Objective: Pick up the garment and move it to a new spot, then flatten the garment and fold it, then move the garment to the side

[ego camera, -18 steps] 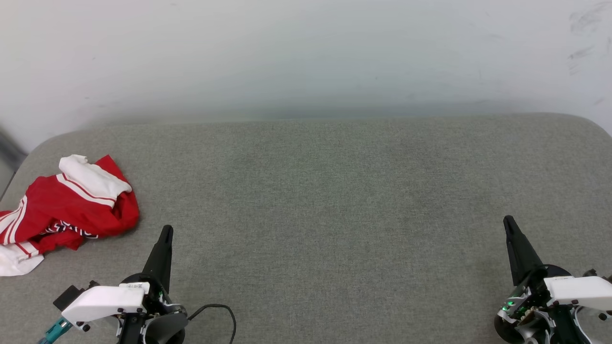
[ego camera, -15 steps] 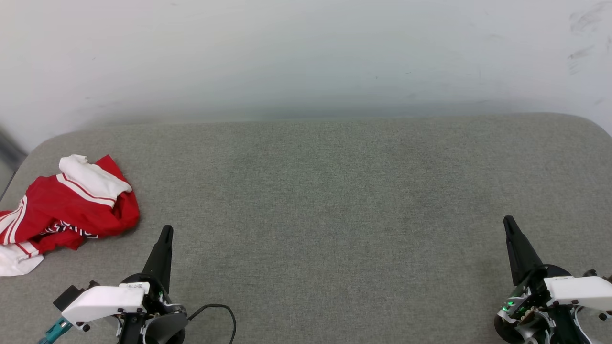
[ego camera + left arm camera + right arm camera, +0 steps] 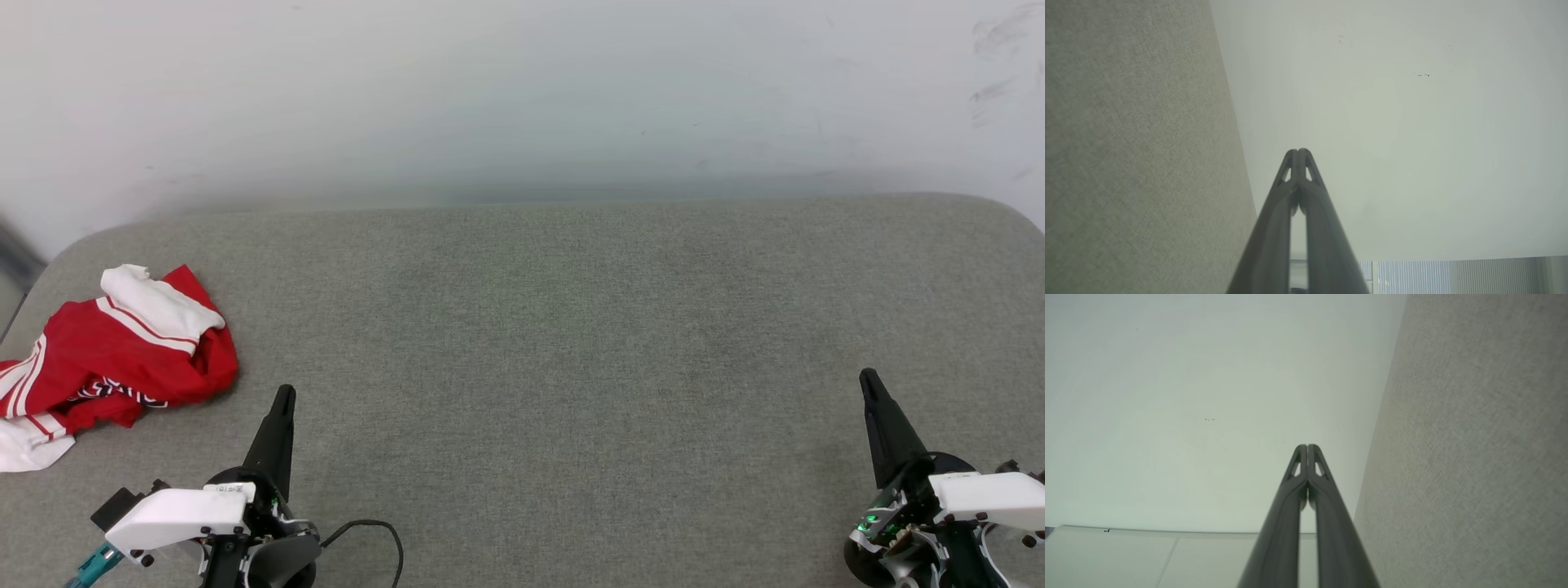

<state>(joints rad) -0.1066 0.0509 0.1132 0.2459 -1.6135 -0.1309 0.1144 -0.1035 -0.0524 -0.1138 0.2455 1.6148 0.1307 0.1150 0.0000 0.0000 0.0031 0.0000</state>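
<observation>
Garment (image 3: 114, 351) crumpled, beside left gripper (image 3: 283, 396)

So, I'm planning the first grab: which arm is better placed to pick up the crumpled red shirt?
Left. The shirt lies at the far left of the grey surface, just up-left of the left pincer. The right pincer sits at the opposite side. Both are shut and must open first.

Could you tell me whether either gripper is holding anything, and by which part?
Nothing is held: the left gripper and right gripper are shut and empty; the garment lies crumpled, untouched.
</observation>
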